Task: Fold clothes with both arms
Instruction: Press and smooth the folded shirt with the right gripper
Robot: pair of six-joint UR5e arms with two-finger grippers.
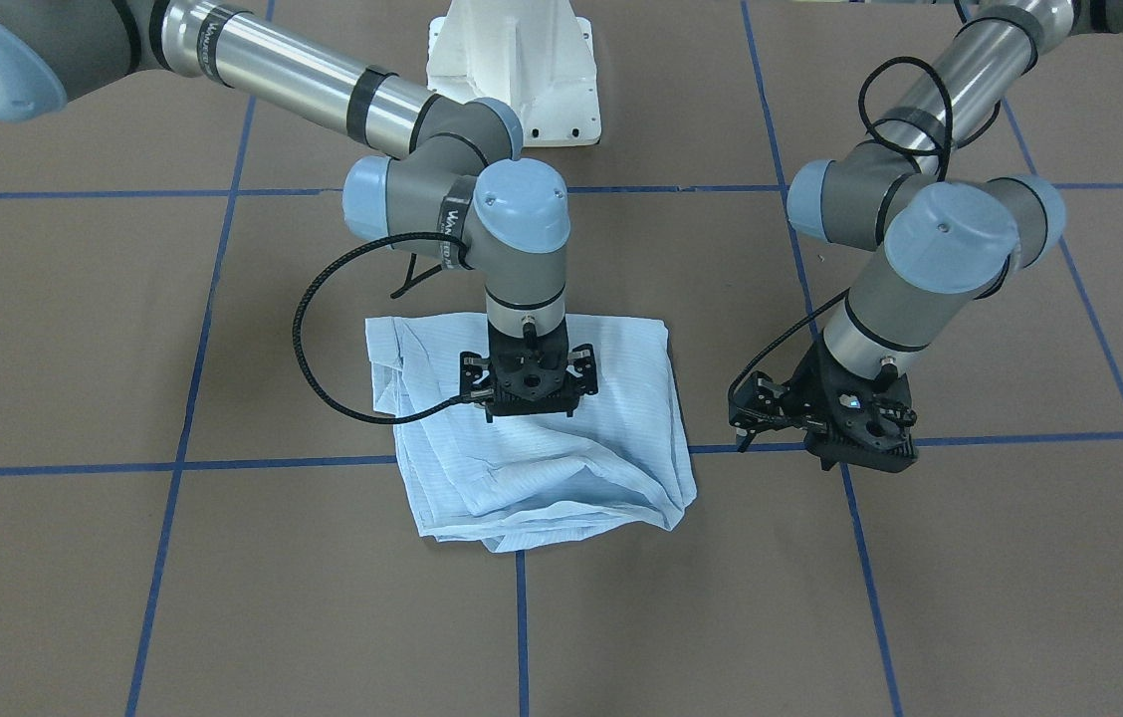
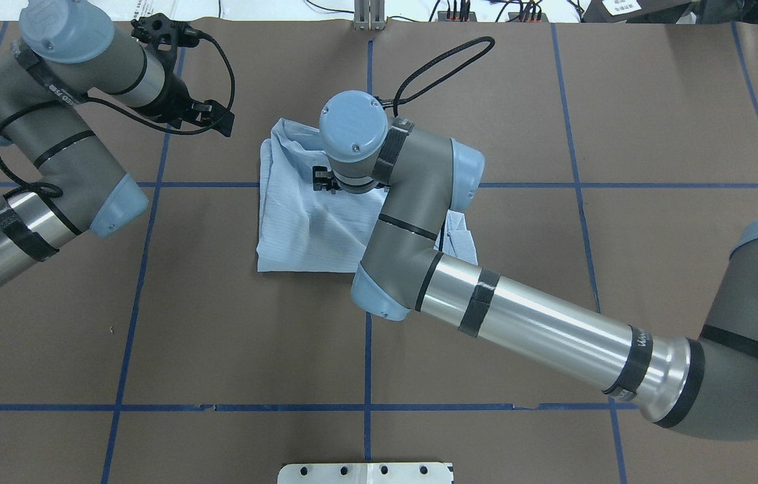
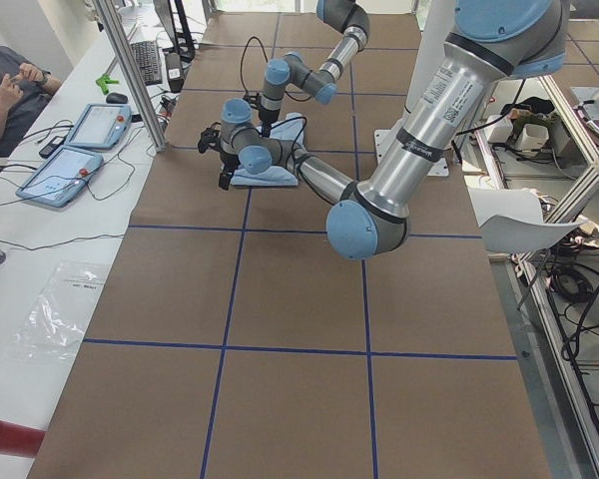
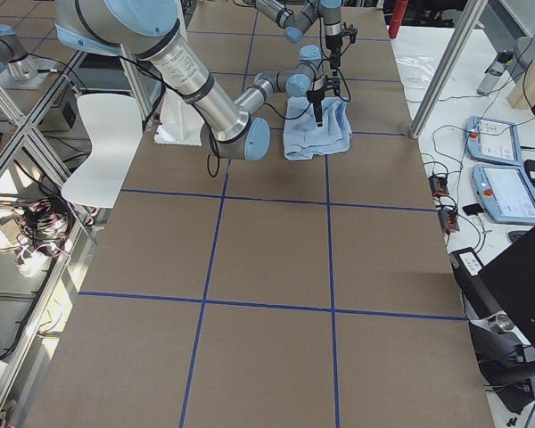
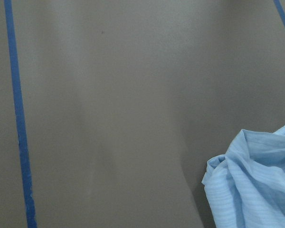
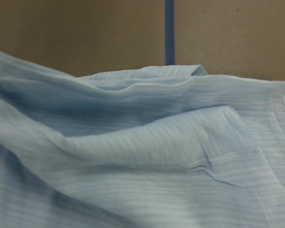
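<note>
The light blue striped shirt [image 1: 561,478] lies folded into a rough square at the table's middle [image 2: 305,228], rumpled along its far edge. My right gripper [image 1: 530,398] points straight down on the shirt's centre. Its side links are spread, so it looks open, and its tips are hidden behind its body. The right wrist view is filled with shirt folds [image 6: 142,166]. My left gripper [image 1: 746,418] hangs tilted over bare table beside the shirt [image 2: 214,119]. It is open. Only a shirt corner [image 5: 256,185] shows in the left wrist view.
Blue tape lines [image 1: 522,627] divide the brown table into squares. The white pedestal base [image 1: 512,70] stands at the robot's side. A person [image 3: 5,85] sits at a side bench with control tablets [image 3: 65,170]. A white chair [image 4: 98,143] stands off the table.
</note>
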